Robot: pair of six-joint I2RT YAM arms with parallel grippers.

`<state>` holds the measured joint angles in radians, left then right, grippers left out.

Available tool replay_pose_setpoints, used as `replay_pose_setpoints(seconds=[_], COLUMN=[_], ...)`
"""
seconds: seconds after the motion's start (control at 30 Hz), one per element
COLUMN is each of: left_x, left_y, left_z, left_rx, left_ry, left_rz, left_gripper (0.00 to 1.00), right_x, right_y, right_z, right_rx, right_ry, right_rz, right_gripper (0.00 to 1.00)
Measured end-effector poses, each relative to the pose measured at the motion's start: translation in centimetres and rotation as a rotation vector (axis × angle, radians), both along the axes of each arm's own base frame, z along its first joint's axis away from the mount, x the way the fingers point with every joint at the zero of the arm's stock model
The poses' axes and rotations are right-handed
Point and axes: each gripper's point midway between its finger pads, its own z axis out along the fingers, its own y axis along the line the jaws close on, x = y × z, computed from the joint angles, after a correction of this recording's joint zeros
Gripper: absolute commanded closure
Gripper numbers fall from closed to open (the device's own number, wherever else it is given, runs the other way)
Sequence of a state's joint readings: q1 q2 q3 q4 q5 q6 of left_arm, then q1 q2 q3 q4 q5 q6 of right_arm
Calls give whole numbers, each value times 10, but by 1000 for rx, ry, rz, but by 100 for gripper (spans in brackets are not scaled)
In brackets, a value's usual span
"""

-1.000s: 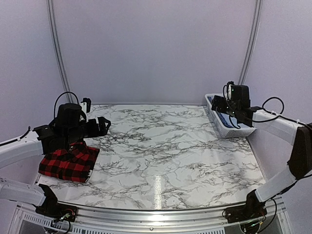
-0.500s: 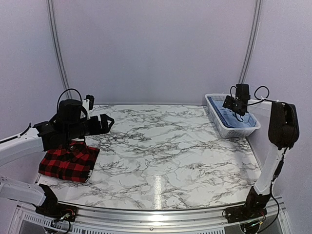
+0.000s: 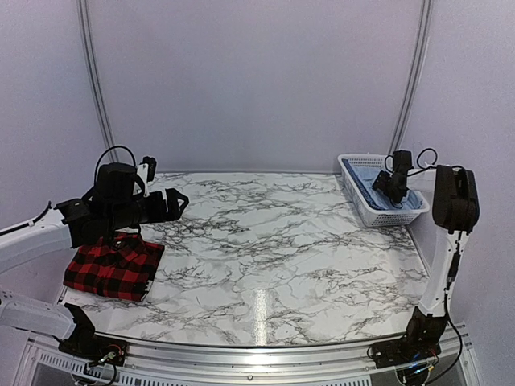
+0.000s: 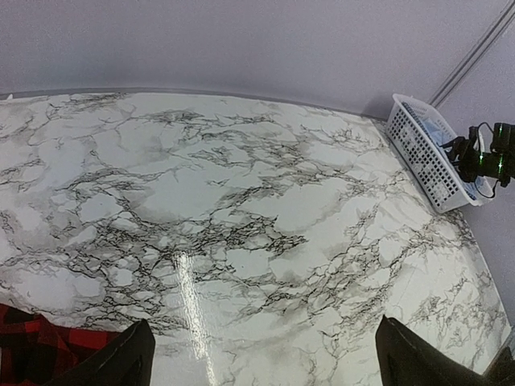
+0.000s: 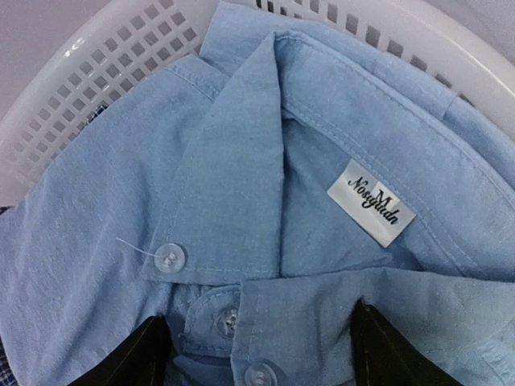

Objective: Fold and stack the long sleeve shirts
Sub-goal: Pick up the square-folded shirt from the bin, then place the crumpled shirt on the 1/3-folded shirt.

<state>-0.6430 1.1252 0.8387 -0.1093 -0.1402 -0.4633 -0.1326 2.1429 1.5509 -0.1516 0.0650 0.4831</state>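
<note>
The red-and-black plaid shirt [image 3: 113,269] lies folded at the table's left edge; a corner of it shows in the left wrist view [image 4: 28,354]. My left gripper [image 3: 171,203] is open and empty, held above the marble just right of the plaid shirt. The light blue shirt [image 5: 241,161] lies bunched in the white basket [image 3: 374,213], collar and label up. My right gripper [image 5: 261,354] is open and down in the basket, its fingers [image 5: 133,358] straddling the buttoned placket below the collar, at the cloth.
The white perforated basket [image 4: 426,153] stands at the table's back right corner, against the wall. A darker checked cloth [image 5: 8,362] peeks from under the blue shirt. Marble tabletop [image 3: 273,241] lies between the arms.
My right gripper has swung from above the basket's near side down into the basket onto the blue shirt. My left gripper held nearly still.
</note>
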Motion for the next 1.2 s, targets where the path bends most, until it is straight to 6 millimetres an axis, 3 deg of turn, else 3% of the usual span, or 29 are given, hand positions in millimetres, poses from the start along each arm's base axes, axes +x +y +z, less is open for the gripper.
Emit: replay_pose_setpoints(seconds=[0.03,0.27,0.4,0.57,0.73,0.97,1.2], left_x=[0,1,1,3,4,5,7], left_y=[0,2,2,1,1,0,-2], left_z=[0,0,0,6,3,-1,-1], left_rx=[1,5,7,1,6,12,11], left_ry=[1,-1,-2,-11,-3,5,10], left_rz=[0,10,13,15,15,15,13], left_gripper=[1,1,1,1,1,1,1], right_x=[2,12,17,15,12,-2,-30], right_y=[1,8,10,13,23,68,114], right_z=[1,14,25,43,94,182,246], right_rx=[11,48,47,20,-64,-207,-322], right_ry=[-6,-43,-58,-81,-155,-292,-394], right_rz=[3,38,60,79,95,161,238], right_gripper=[38,84,100,100,100,100,100])
